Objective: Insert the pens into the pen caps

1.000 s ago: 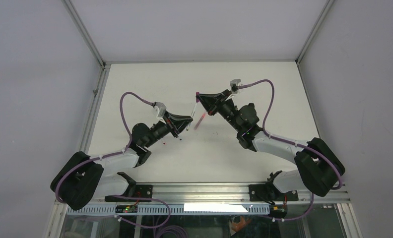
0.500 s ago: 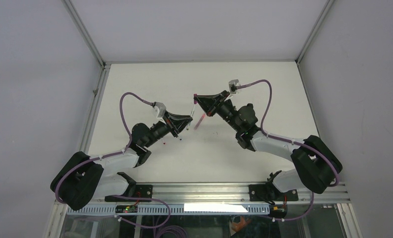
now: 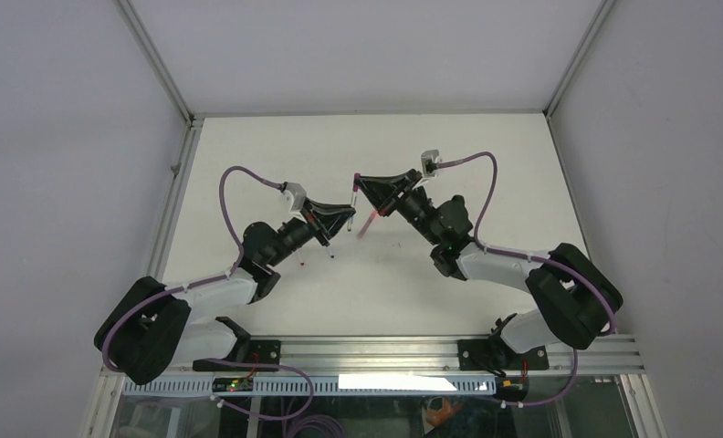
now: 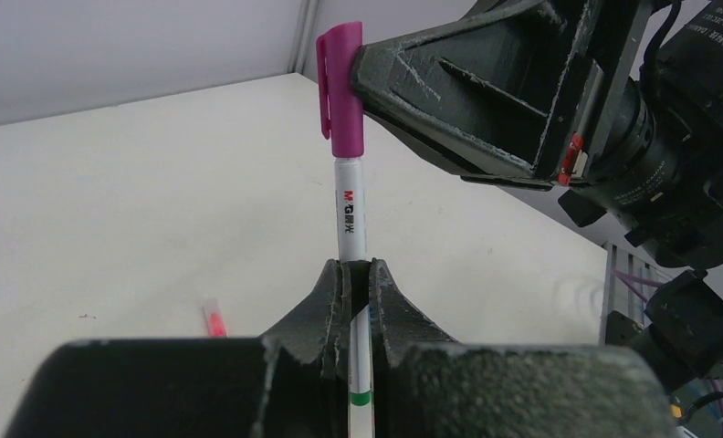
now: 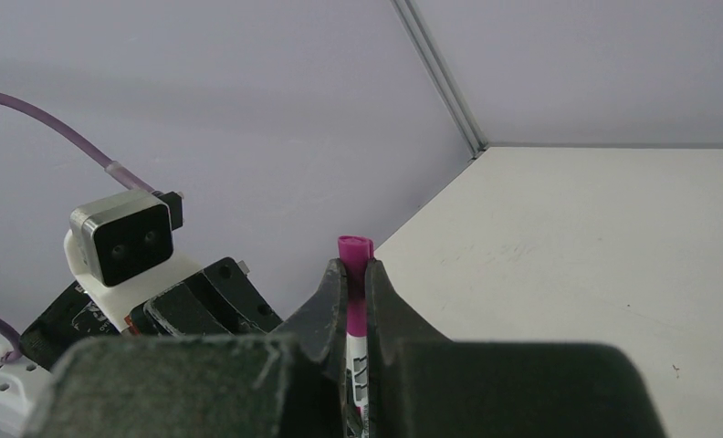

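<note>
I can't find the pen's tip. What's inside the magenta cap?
The white pen goes up into the magenta cap. The cap covers the tip, so how deep it sits cannot be seen.

A white pen with a printed barrel and a green band low down stands upright, pinched in the left claw. A magenta cap with a clip sits over its top end, gripped by the right claw. Just beside the white pen, a pink pen lies on the counter. Near it lie a white pen with a red end and one with a dark blue end, apart from each other.
</note>
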Controlling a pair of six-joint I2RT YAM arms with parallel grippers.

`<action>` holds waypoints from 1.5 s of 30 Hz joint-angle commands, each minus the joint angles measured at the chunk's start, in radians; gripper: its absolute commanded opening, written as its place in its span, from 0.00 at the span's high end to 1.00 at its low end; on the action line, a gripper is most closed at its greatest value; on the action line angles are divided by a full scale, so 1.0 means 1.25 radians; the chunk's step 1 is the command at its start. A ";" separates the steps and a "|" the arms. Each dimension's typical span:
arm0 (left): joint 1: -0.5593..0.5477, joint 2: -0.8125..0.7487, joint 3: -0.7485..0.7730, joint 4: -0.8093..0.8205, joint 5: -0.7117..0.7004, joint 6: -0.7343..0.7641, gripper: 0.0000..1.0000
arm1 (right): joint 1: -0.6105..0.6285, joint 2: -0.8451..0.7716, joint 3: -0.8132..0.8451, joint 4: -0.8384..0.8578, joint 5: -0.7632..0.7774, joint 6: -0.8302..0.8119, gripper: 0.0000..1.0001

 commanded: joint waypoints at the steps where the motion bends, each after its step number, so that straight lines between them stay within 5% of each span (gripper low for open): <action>1: -0.008 0.009 0.050 0.118 -0.031 0.043 1.00 | 0.022 0.013 -0.019 0.006 -0.026 -0.001 1.00; 4: -0.008 0.013 0.060 0.113 -0.029 0.049 1.00 | 0.027 0.014 -0.025 0.006 -0.032 -0.009 1.00; 9: -0.008 0.022 0.064 0.115 -0.028 0.050 1.00 | 0.027 0.017 -0.033 0.030 -0.052 -0.015 0.59; 14: -0.008 0.020 0.065 0.108 -0.029 0.054 1.00 | 0.028 0.019 -0.039 0.033 -0.053 -0.024 0.47; 36: -0.009 0.029 0.009 0.110 0.029 0.008 1.00 | 0.026 0.031 -0.017 0.050 -0.030 -0.071 0.53; 42: -0.009 0.018 0.002 0.097 0.031 0.012 1.00 | 0.023 0.045 -0.005 0.054 -0.034 -0.066 0.66; 45: -0.009 0.018 0.001 0.095 0.033 0.013 1.00 | 0.024 0.045 -0.001 0.047 -0.033 -0.066 0.84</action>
